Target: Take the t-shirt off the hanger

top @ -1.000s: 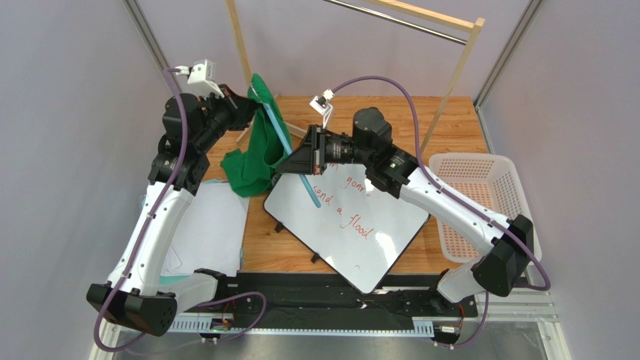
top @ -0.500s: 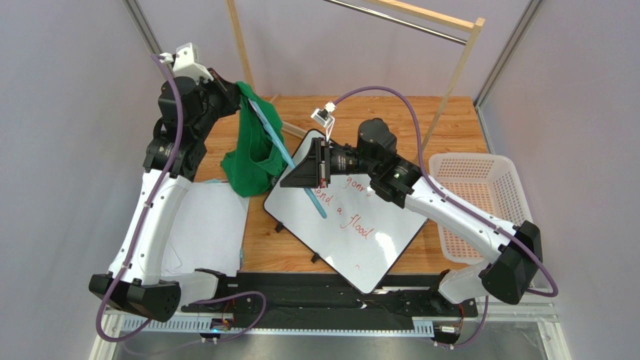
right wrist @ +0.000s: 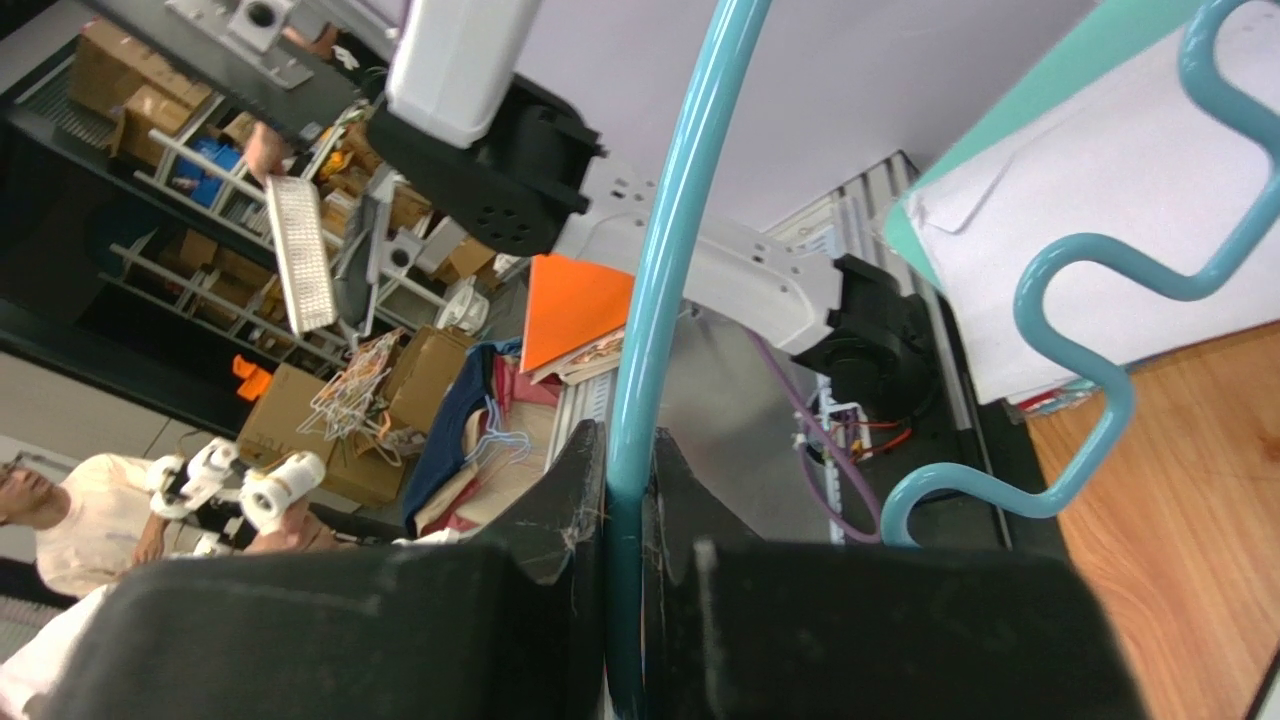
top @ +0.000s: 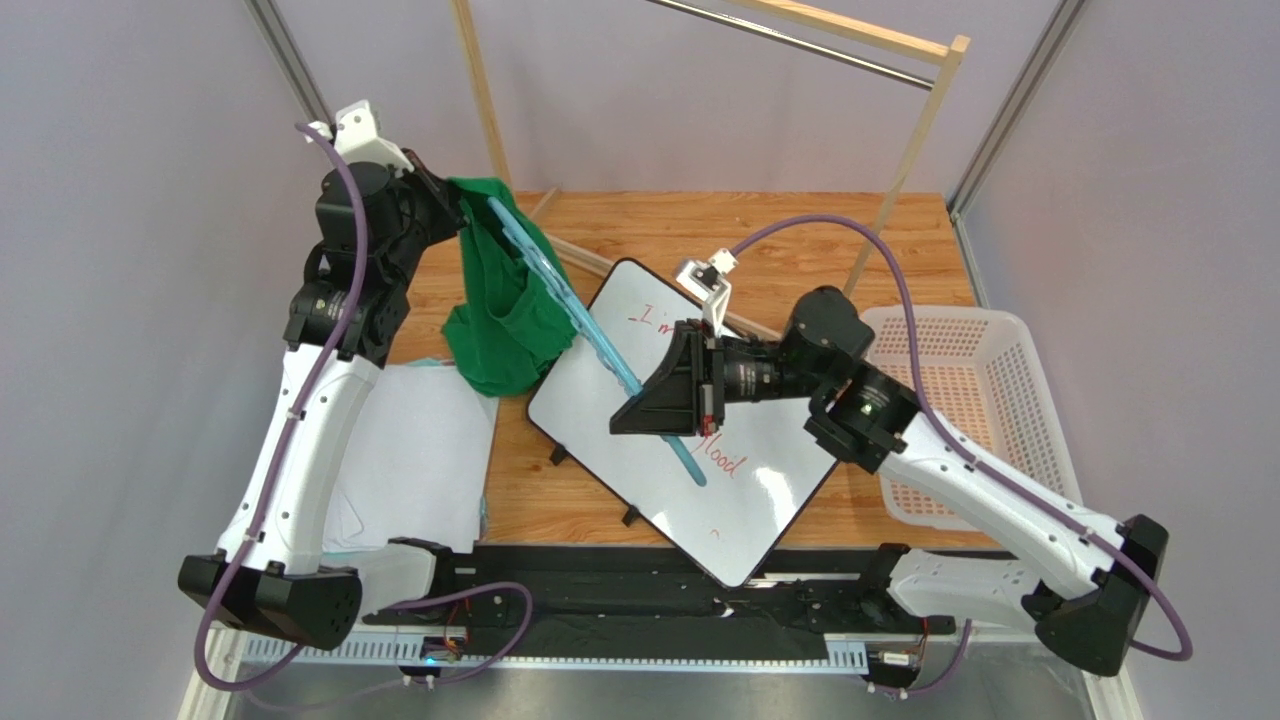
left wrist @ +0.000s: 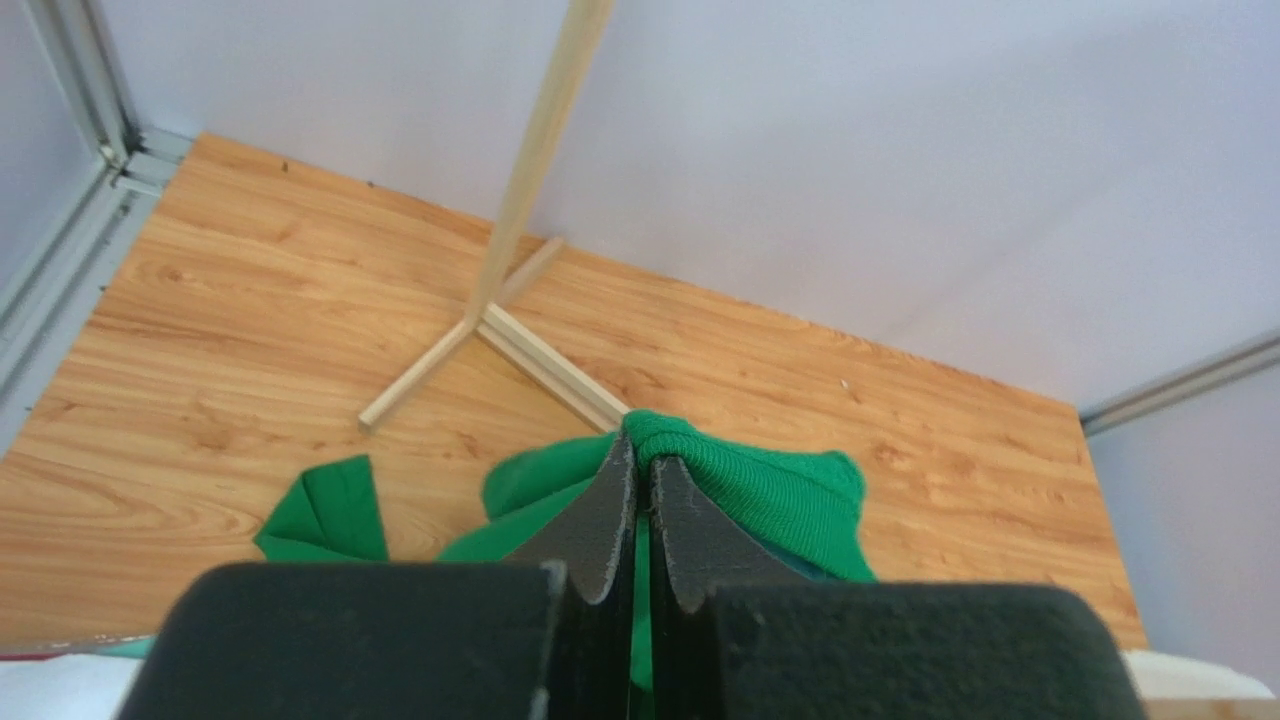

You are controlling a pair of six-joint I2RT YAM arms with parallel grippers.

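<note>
**Hanger half drawn from the shirt, both grips tight**

Nearest you, at the centre of the overhead frame, the right gripper (top: pixel 628 420) is clamped on the hanger (top: pixel 594 330) above the whiteboard (top: pixel 759 488). Farther off, at upper left, the left gripper (top: pixel 448 203) pinches the raised t-shirt (top: pixel 504 308). Your risk is that the hanger's far end seems to sit inside the cloth, so pulling could snag it or drag the fold from the left jaws. Only the left wrist view shows that pinch clearly, and only the right wrist view shows the wavy bar hanging free.
</note>
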